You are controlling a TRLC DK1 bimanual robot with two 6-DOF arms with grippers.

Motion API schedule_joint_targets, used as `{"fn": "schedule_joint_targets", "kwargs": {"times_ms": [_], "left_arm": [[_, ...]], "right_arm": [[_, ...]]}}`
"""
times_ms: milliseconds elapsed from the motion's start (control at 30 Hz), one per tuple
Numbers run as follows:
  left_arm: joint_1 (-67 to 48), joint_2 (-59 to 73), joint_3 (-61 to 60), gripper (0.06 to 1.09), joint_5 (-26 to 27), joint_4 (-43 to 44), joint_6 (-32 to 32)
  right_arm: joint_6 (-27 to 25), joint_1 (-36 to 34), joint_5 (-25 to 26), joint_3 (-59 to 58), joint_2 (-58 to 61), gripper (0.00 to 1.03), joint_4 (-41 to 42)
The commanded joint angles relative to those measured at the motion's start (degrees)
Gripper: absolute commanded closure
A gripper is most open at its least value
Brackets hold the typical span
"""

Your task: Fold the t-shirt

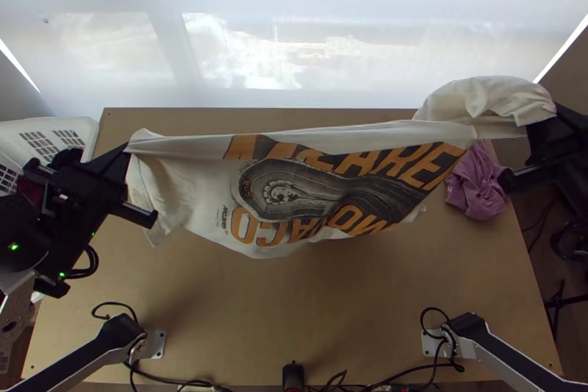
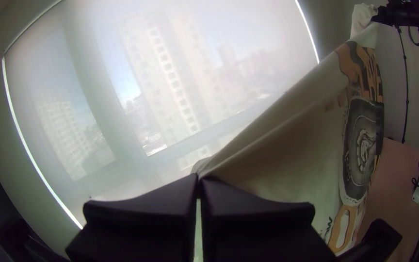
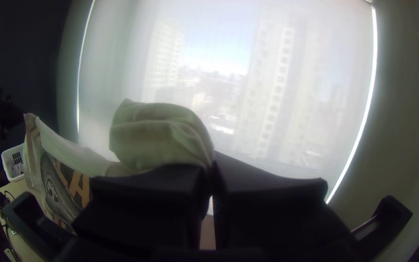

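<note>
The white t-shirt [image 1: 198, 201] with an orange and black print hangs stretched between both grippers, above the table. At the left, my left gripper [image 1: 126, 153] is shut on one end of its upper edge; the left wrist view has the gripper [image 2: 199, 182] with its fingers together on the cloth. My right gripper [image 1: 531, 127] holds the other end, where a bunched part of the shirt flops over the edge. Seen from the right wrist, that gripper [image 3: 212, 170] is shut with the bunched cloth [image 3: 161, 136] at its tips.
A purple cloth [image 1: 479, 182] lies crumpled at the table's right side, near the right gripper. A white basket [image 1: 88, 134] stands at the left edge. Cables run along the near edge of the wooden table [image 1: 323, 311]. Behind it is a window with a blind.
</note>
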Motion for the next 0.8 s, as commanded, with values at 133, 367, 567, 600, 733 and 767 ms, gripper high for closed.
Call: {"fn": "schedule_joint_targets", "kwargs": {"times_ms": [133, 367, 567, 600, 733, 767], "left_arm": [[1.11, 12.97, 3.13, 1.05, 0.55, 11.02, 2.11], [6.03, 28.26, 16.32, 1.05, 3.10, 15.85, 2.72], [8.84, 35.12, 25.37, 1.05, 3.71, 18.66, 2.55], [9.10, 35.47, 26.34, 1.05, 3.71, 18.93, 2.37], [9.28, 34.85, 28.27, 1.05, 3.71, 20.42, 2.11], [9.28, 34.42, 28.71, 1.05, 3.71, 20.42, 1.85]], "right_arm": [[-1.27, 2.43, -1.10, 0.57, 9.62, 1.00, 6.52], [-2.85, 1.55, -1.10, 7.08, 18.94, 1.00, 11.27], [-2.77, 0.41, -1.10, 13.49, 22.80, 1.00, 12.23], [-2.77, 0.32, -1.10, 14.28, 22.98, 1.00, 12.32], [-2.85, 0.23, -1.01, 17.54, 22.63, 1.00, 12.23], [-2.85, 0.15, -0.92, 18.06, 22.10, 1.00, 12.23]]}}
